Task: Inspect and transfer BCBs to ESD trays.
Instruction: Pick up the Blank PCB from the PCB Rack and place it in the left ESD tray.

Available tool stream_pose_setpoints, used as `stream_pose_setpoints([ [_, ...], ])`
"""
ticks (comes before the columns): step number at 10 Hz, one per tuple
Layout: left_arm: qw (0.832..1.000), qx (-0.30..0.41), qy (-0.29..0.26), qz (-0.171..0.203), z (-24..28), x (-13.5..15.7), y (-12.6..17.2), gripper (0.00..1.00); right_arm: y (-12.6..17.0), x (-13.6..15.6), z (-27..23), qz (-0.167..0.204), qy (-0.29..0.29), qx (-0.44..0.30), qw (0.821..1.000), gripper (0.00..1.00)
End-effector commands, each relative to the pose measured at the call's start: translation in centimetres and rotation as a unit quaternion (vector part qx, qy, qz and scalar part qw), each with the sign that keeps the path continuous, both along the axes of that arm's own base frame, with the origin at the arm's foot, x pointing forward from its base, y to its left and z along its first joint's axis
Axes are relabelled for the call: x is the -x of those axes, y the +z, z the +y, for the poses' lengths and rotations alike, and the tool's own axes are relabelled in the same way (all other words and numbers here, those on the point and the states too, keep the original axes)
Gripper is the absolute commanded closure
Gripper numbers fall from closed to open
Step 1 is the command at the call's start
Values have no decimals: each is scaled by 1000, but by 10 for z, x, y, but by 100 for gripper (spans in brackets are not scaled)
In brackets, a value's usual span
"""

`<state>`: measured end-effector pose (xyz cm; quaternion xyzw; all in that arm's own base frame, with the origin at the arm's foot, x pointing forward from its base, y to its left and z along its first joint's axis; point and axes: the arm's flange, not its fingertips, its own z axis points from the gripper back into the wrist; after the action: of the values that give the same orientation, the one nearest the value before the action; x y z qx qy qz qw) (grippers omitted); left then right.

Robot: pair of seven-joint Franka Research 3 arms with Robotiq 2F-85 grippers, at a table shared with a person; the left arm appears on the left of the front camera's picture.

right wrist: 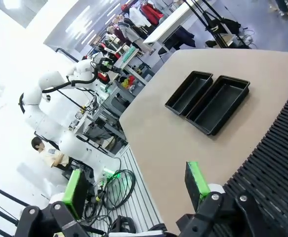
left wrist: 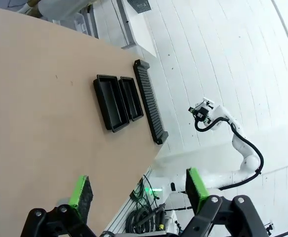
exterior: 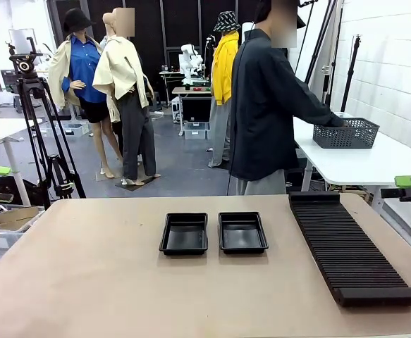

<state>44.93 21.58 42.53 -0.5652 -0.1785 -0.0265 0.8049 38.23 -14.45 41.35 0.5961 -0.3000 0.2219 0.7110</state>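
ESD trays (exterior: 182,251) sit just beside each other mid-table, nothing in them. Ribbed rack (exterior: 346,246) at their 3 o'clock, person (exterior: 265,105) at 12, reaching to mesh basket (exterior: 346,134) at 2. Left gripper (left wrist: 138,187) and right gripper (right wrist: 135,186) both spread wide, holding nothing, well apart from the trays. Probably best to stay clear until a BCB is offered, then pinch it by the edges.

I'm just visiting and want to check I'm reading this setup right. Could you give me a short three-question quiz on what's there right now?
1. True or false: the two black trays hold green boards.
2. Multiple choice: the long ribbed rack lies A) on the robot's left of the trays, B) on the robot's right of them, C) on top of them.
3. Short answer: are the left pincer and the right pincer open or shut?

Key: 1 false, both trays are empty. 2 B. 3 Both open, with nothing between the fingers.
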Motion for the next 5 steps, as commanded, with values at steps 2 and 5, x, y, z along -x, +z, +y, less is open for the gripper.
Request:
stream_pose_setpoints([
  [2, 998, 7, -18, -67, 5, -5, 5, 0, 7, -6, -2, -41, -6, -3, 999, 0],
  [5, 1000, 0, -2, -8, 0, -2, 0, 0, 0, -2, -3, -1, -3, 0, 1000, 0],
])
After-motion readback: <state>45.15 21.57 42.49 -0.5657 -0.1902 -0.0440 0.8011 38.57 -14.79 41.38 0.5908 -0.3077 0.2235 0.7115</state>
